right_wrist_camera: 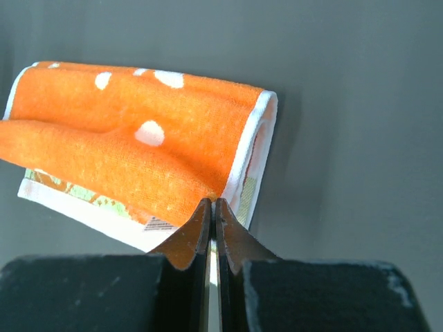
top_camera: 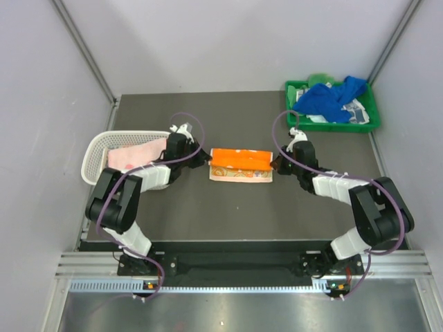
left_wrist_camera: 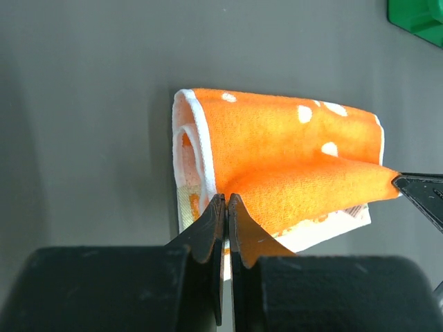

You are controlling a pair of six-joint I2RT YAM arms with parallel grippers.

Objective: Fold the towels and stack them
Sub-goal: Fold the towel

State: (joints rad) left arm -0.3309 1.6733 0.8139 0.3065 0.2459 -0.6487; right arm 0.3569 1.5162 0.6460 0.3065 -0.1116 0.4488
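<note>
Folding step judged under way: left jaws and right jaws closed, pinching orange towel at worktop centre. Next: carry the lifted edge over evenly.

light: even; soft; overhead | shadows: faint, beside orange towel | focus: wrist views slightly soft

Towel on table, right of basket

A dark grey table fills the middle of the frame. On it lie an orange towel at centre, a white basket at left and a green tray at upper right.
</note>
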